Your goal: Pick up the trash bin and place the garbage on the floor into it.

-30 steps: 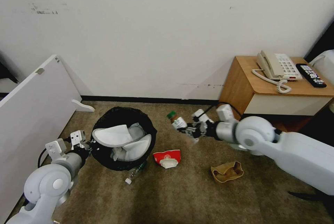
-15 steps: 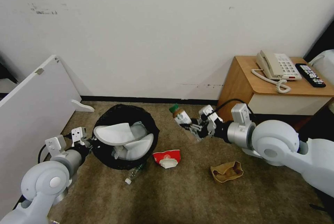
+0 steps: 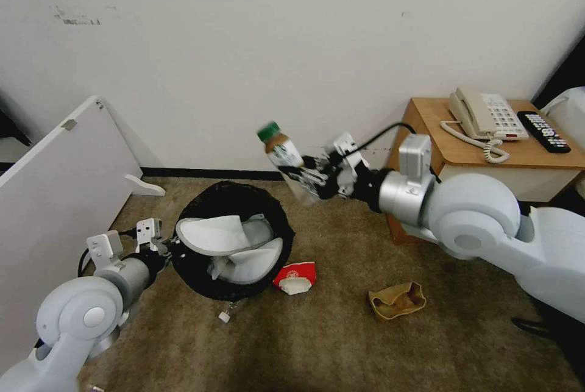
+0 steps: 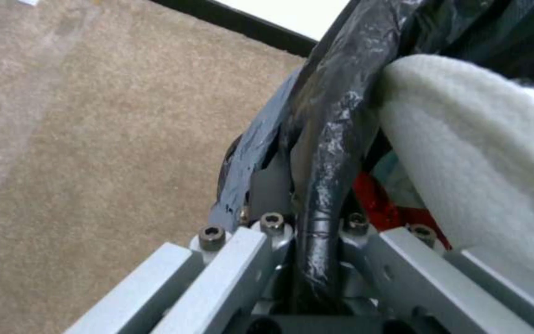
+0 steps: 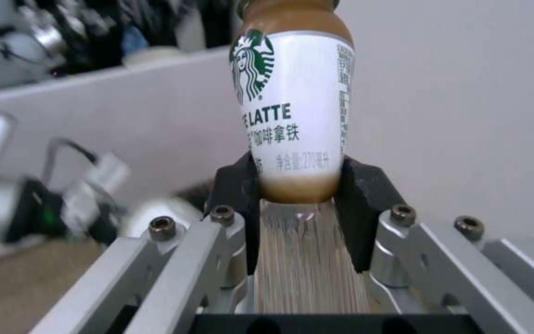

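The trash bin [image 3: 239,194], lined with a black bag, hangs tilted off the floor [image 3: 304,343] with white slippers [image 3: 213,236] inside. My left gripper [image 3: 167,249] is shut on its left rim; the left wrist view shows my left gripper [image 4: 307,204] clamped over the bagged rim [image 4: 335,116] beside a slipper [image 4: 477,153]. My right gripper [image 3: 311,175] is shut on a green-capped coffee bottle [image 3: 283,154], held in the air above and right of the bin. In the right wrist view, the bottle [image 5: 292,116] sits base-first in my right gripper [image 5: 295,185].
On the carpet lie a crushed red-and-white cup [image 3: 294,276], a brown paper bag [image 3: 396,300] and a small bottle's white cap [image 3: 224,317] under the bin. A wooden nightstand [image 3: 426,154] holds a phone [image 3: 481,114] and remote [image 3: 544,131]. A white board [image 3: 55,197] leans at the left.
My right gripper has raised the bottle from near the carpet up and left, toward the space over the bin. The bin has shifted a little to the right with my left gripper.
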